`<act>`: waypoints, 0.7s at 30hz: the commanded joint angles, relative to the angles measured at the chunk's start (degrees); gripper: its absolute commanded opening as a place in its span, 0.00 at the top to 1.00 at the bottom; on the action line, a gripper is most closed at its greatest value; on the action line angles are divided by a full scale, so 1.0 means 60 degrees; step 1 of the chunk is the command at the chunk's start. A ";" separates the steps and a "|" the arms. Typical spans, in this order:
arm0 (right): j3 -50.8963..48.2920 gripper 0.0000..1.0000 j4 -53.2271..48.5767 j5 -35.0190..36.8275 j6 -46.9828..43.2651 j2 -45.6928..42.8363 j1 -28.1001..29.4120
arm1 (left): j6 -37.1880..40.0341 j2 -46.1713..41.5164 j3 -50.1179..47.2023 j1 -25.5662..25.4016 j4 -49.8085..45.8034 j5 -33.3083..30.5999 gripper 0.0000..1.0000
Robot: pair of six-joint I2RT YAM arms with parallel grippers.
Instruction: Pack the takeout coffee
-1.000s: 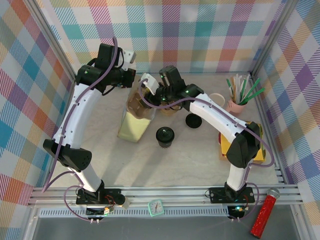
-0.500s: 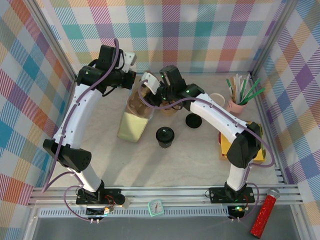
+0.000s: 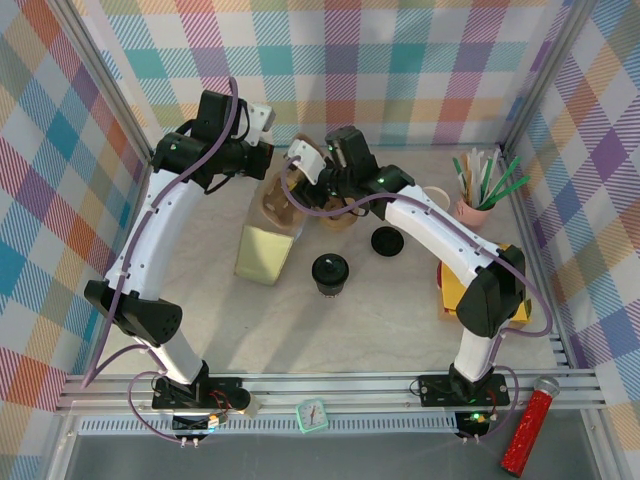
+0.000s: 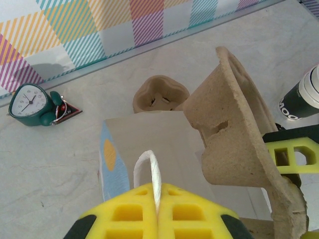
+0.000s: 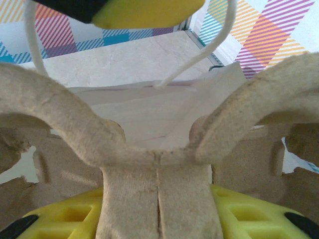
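The takeout coffee (image 3: 330,272), a small cup with a round black lid, stands upright on the table in front of both grippers, held by neither. My left gripper (image 4: 157,215) is shut on the white cord handle (image 4: 151,172) of the paper bag (image 3: 266,250), holding up the bag's mouth at the back left. My right gripper (image 5: 158,211) holds the centre tab of a brown pulp cup carrier (image 5: 65,114). That carrier (image 3: 283,200) hangs tilted at the bag's mouth, with the bag's pale inside behind it.
A second pulp carrier (image 4: 160,94) lies to the right of the bag, and a loose black lid (image 3: 386,241) sits by the right arm. A pink cup of sticks (image 3: 474,208) stands back right, with a yellow block (image 3: 455,290) at the right edge. A teal clock (image 4: 30,102) is near the front rail.
The right gripper has shifted the pulp carrier slightly back and up at the bag's mouth. The left gripper keeps its hold on the handle; the coffee has not moved.
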 commanded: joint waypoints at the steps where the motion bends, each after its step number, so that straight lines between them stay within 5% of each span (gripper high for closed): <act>1: 0.0148 0.54 -0.0158 -0.0365 -0.0203 0.0125 0.0069 | 0.0109 -0.0302 0.0097 -0.0076 -0.0107 0.0063 1.00; 21: -0.0176 0.54 -0.0926 -0.0613 0.0234 0.0278 0.0466 | -0.0166 -0.0214 0.0182 -0.0076 -0.0149 0.0149 1.00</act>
